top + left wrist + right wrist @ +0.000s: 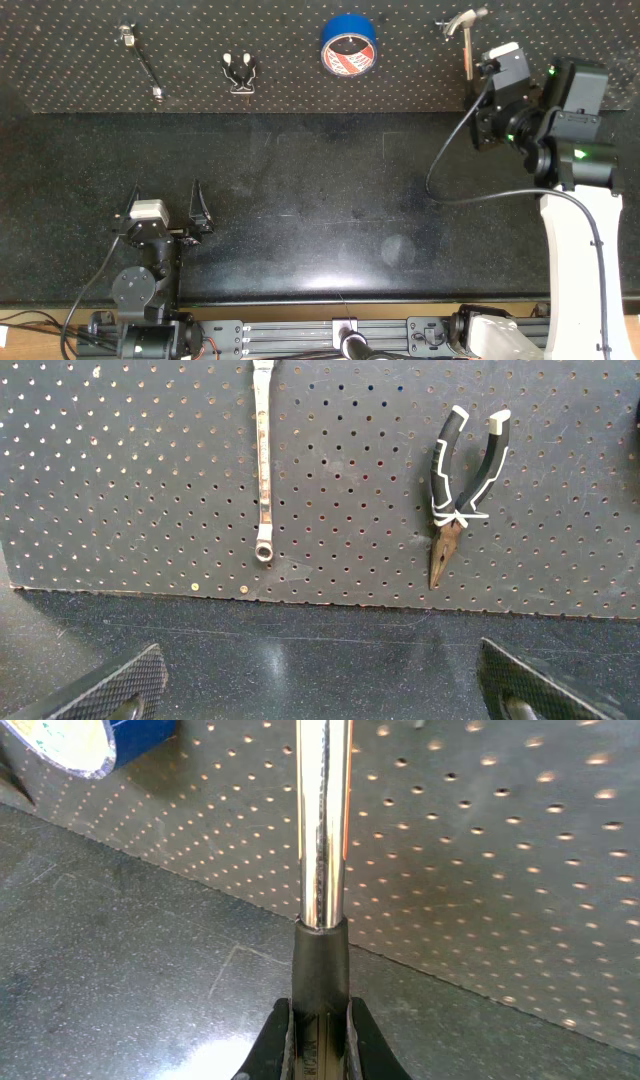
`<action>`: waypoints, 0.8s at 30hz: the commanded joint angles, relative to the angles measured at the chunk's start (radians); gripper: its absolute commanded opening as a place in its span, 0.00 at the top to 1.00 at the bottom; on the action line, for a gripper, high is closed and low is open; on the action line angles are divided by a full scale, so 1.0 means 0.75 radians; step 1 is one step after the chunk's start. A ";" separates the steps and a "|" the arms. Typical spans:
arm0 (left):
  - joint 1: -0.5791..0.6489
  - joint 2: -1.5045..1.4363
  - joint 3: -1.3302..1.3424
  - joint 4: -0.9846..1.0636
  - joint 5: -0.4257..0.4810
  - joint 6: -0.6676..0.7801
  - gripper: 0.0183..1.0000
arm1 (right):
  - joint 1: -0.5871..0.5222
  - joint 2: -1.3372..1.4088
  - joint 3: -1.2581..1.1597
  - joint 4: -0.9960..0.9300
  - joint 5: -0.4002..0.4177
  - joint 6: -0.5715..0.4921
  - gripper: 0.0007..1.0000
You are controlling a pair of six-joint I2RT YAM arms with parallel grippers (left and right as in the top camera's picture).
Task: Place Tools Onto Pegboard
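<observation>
Hammer: upright against the pegboard at its right end, head uppermost, chrome shaft above a black grip.
Right gripper: clamped on the hammer's black grip.
Left gripper: fingers spread wide, holding nothing, low over the black table, facing the pegboard.
Wrench: hanging on the pegboard's left part.
Pliers: hanging between wrench and tape, nose toward the table.
Blue tape roll: on the pegboard, between pliers and hammer.

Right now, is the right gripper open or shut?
Shut. The right gripper pinches the hammer handle, both fingers pressed against its black grip.
</observation>
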 commanded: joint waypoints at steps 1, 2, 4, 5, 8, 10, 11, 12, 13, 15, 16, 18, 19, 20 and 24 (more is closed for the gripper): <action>-0.007 -0.010 -0.002 -0.007 -0.019 -0.007 0.00 | 0.025 0.044 0.011 0.038 -0.012 0.016 0.93; -0.007 -0.010 -0.002 -0.007 -0.019 -0.007 0.00 | 0.025 0.055 0.011 0.045 -0.012 0.016 0.93; -0.006 -0.010 -0.002 -0.007 -0.019 -0.007 0.00 | 0.025 0.083 0.011 0.061 -0.011 0.016 0.93; -0.006 -0.010 -0.002 -0.007 -0.019 -0.007 0.00 | 0.025 0.091 0.011 0.069 -0.010 0.016 0.93; -0.007 -0.010 -0.002 -0.007 -0.020 -0.007 0.00 | 0.025 0.129 0.011 0.092 -0.007 0.016 0.93; -0.007 -0.010 -0.002 -0.007 -0.019 -0.007 0.00 | 0.025 0.159 0.011 0.103 0.006 0.016 0.93; -0.006 -0.010 -0.002 -0.007 -0.019 -0.007 0.00 | 0.025 0.179 0.011 0.106 0.030 0.021 0.93; -0.006 -0.010 -0.002 -0.007 -0.019 -0.007 0.01 | 0.025 0.190 0.011 0.110 0.040 0.021 0.92; -0.006 -0.010 -0.002 -0.007 -0.019 -0.007 0.00 | 0.025 0.197 0.011 0.116 0.044 0.021 0.93; -0.006 -0.010 -0.002 -0.007 -0.019 -0.007 0.00 | 0.025 0.214 0.011 0.126 0.060 0.021 0.93; -0.006 -0.010 -0.002 -0.007 -0.019 -0.007 0.00 | 0.025 0.222 0.011 0.128 0.064 0.021 0.93; -0.006 -0.010 -0.002 -0.007 -0.019 -0.007 0.00 | 0.025 0.250 0.011 0.147 0.064 0.021 0.92; -0.006 -0.010 -0.002 -0.007 -0.019 -0.007 0.00 | 0.025 0.267 0.011 0.154 0.064 0.028 0.93; -0.007 -0.010 -0.002 -0.007 -0.019 -0.007 0.00 | 0.025 0.279 0.011 0.158 0.064 0.042 0.93; -0.006 -0.010 -0.002 -0.007 -0.019 -0.007 0.00 | 0.025 0.303 0.011 0.166 0.063 0.056 0.93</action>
